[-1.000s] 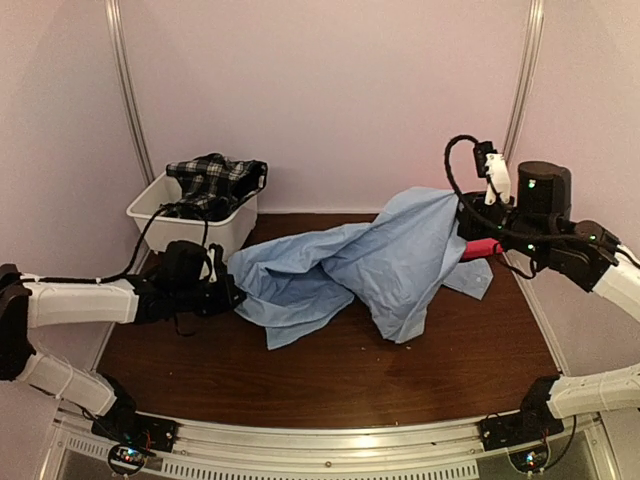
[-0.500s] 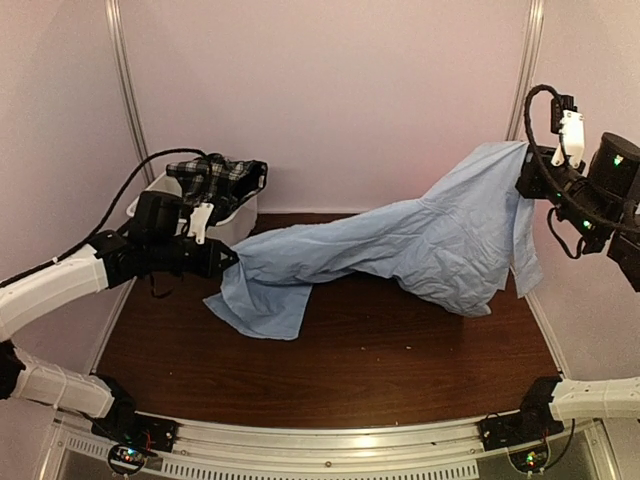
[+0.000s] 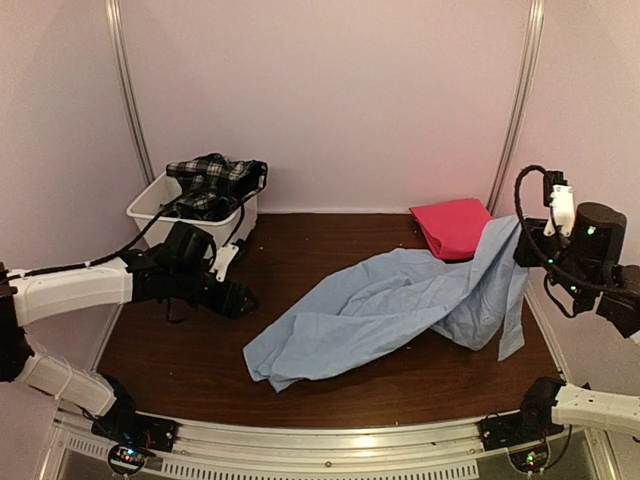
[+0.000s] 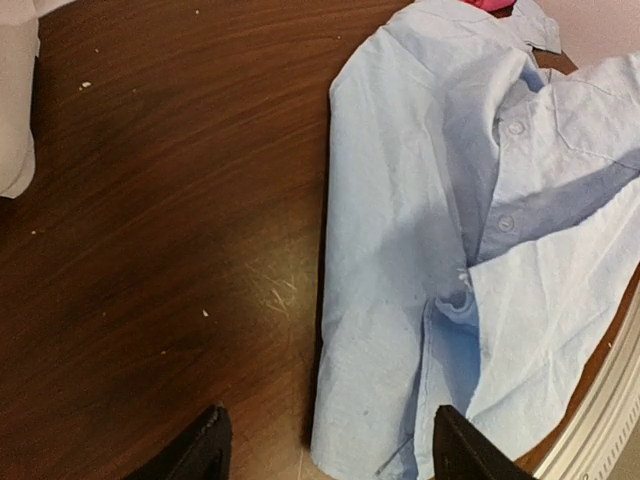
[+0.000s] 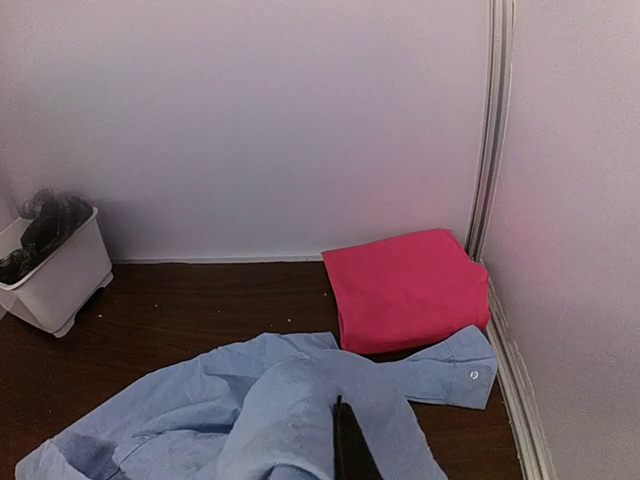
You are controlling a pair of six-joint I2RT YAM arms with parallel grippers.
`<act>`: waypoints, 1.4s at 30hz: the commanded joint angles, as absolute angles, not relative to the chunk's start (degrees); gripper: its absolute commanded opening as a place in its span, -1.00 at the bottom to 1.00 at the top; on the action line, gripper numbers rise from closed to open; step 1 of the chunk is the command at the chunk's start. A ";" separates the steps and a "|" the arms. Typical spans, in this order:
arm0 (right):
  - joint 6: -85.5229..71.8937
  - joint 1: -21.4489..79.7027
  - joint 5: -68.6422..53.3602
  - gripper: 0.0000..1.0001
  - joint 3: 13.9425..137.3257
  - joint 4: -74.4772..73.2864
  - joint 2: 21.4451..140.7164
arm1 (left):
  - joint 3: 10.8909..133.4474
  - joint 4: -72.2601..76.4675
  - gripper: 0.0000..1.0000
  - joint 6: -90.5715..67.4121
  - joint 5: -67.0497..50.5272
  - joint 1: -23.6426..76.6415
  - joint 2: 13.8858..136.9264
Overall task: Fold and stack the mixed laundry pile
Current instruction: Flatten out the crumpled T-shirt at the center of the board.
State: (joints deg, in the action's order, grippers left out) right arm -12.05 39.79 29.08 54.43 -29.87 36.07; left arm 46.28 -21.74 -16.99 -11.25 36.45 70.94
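Observation:
A light blue collared shirt (image 3: pixel 380 310) lies crumpled across the middle of the table. Its right end rises to my right gripper (image 3: pixel 522 248), which is shut on the cloth. In the right wrist view the closed fingers (image 5: pixel 345 445) show as one dark strip in the shirt (image 5: pixel 250 410). My left gripper (image 3: pixel 243 302) stands open just left of the shirt's near-left corner, holding nothing. In its wrist view that gripper (image 4: pixel 325 445) hangs over the shirt's hem (image 4: pixel 400 300). A folded pink-red cloth (image 3: pixel 452 226) lies flat at the back right. A black-and-white plaid garment (image 3: pixel 212 180) fills the tub.
The white plastic tub (image 3: pixel 150 210) stands at the back left against the wall. In the right wrist view the tub (image 5: pixel 60 275) is far left and the pink-red cloth (image 5: pixel 405 288) sits in the corner by a wall rail (image 5: pixel 485 150).
My left gripper opened and let go of the shirt, which dropped flat onto the table. The right gripper stayed high, still holding its end. The pink-red cloth now shows.

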 commanded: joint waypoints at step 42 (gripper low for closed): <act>-18.44 36.41 24.07 -1.00 45.40 -30.36 39.91 | 62.40 -7.24 -0.96 -4.92 -36.62 44.56 100.90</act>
